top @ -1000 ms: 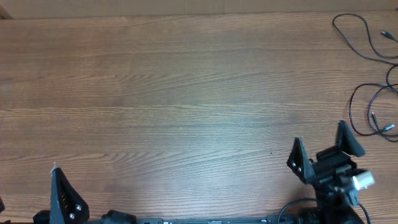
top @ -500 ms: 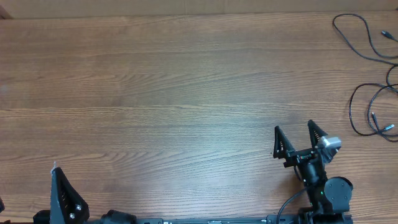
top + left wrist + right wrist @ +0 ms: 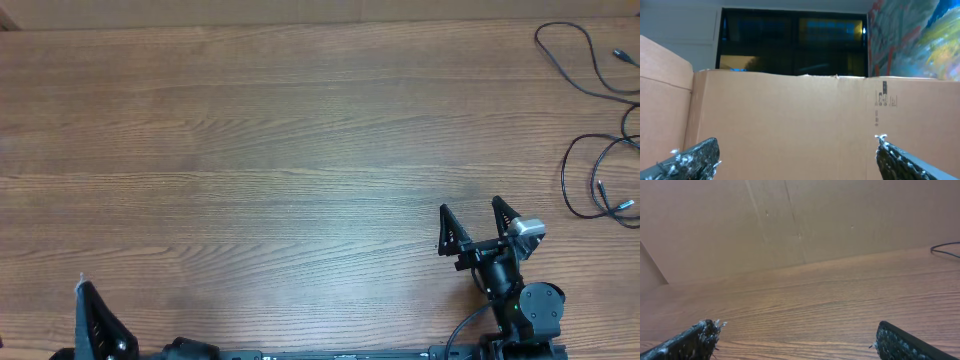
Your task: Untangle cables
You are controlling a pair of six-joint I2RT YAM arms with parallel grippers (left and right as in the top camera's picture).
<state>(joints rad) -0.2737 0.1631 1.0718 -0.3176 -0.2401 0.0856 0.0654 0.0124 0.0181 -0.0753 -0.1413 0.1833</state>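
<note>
- Overhead: my right gripper hangs over the near-right part of the wood-grain table. Its two fingers are spread apart with nothing between them.
- Overhead: the cables lie at the far-right edge, well apart from my right gripper. One thin black cord curves near the far corner, and another loops just nearer to me. Small silvery plug tips rest inside that loop.
- Overhead: my left gripper shows only partly at the near-left edge (one dark finger is all I can make out here).
- Left wrist: my left gripper's fingertips sit at opposite lower corners, spread wide and holding nothing. Beyond them stands a cardboard box, with a dark window above it.
- Right wrist: my right gripper's fingertips are likewise far apart and empty above the table. A cardboard wall rises behind the table, and a short stretch of black cable lies at the right edge.
</note>
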